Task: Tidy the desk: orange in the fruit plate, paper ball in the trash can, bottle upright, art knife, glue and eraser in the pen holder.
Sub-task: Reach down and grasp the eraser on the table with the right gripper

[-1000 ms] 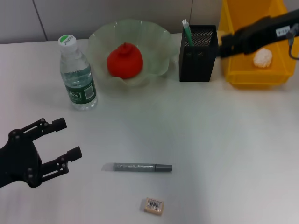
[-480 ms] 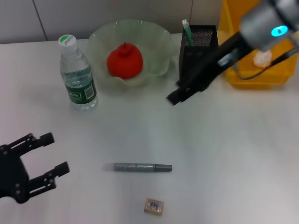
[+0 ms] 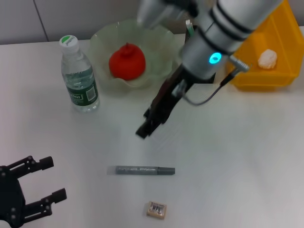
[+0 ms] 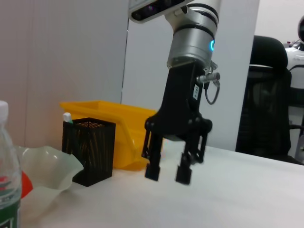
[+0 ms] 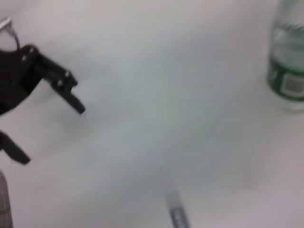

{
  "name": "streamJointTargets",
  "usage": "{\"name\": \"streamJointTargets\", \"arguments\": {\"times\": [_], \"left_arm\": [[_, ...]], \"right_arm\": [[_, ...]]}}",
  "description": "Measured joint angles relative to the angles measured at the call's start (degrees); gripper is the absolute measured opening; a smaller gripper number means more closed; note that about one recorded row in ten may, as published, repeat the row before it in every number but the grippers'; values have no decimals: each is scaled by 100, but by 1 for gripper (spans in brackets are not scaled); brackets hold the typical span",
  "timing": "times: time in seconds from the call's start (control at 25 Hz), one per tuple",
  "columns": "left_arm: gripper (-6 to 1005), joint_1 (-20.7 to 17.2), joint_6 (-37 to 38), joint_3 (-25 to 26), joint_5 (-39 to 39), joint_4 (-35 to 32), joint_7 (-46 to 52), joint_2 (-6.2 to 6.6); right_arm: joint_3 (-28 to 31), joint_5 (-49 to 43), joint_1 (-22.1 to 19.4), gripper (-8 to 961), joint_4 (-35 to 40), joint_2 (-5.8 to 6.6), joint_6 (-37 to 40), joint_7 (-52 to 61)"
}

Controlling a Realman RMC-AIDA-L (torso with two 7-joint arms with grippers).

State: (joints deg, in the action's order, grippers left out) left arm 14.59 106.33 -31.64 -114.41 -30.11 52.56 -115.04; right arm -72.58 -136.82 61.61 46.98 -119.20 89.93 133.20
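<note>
The grey art knife [image 3: 145, 170] lies flat on the desk, and the beige eraser [image 3: 156, 209] lies just in front of it. My right gripper [image 3: 145, 128] hangs open and empty above the desk, a little behind the knife; the left wrist view shows its two fingers apart [image 4: 167, 173]. At the near left corner, my left gripper [image 3: 42, 183] is open and empty. The orange [image 3: 127, 61] sits in the fruit plate [image 3: 102, 37]. The bottle [image 3: 79, 76] stands upright. A paper ball [image 3: 267, 58] lies in the yellow trash can [image 3: 266, 78]. The pen holder [image 4: 89, 149] holds a white-tipped green stick.
My right arm [image 3: 209, 42] crosses in front of the pen holder in the head view and hides most of it. The plate, the pen holder and the trash can line the desk's far edge. White desk surface [image 3: 237, 156] lies to the right of the knife.
My right arm has swung from over the trash can, past the pen holder, to the middle of the desk. My left gripper has drawn back toward the near left corner.
</note>
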Motion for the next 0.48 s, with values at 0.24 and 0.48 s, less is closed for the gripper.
{"name": "streamJointTargets", "arguments": {"times": [0.24,0.48], "left_arm": [[757,6,-26,0,-30,-14,-21,-4],[757,1,-77,0,-41,-21,-64,49]], "right_arm": [[-1035,258,88,571,4,-55,-19,588],[-1614,551,77,568,68,-58,132,1134]]}}
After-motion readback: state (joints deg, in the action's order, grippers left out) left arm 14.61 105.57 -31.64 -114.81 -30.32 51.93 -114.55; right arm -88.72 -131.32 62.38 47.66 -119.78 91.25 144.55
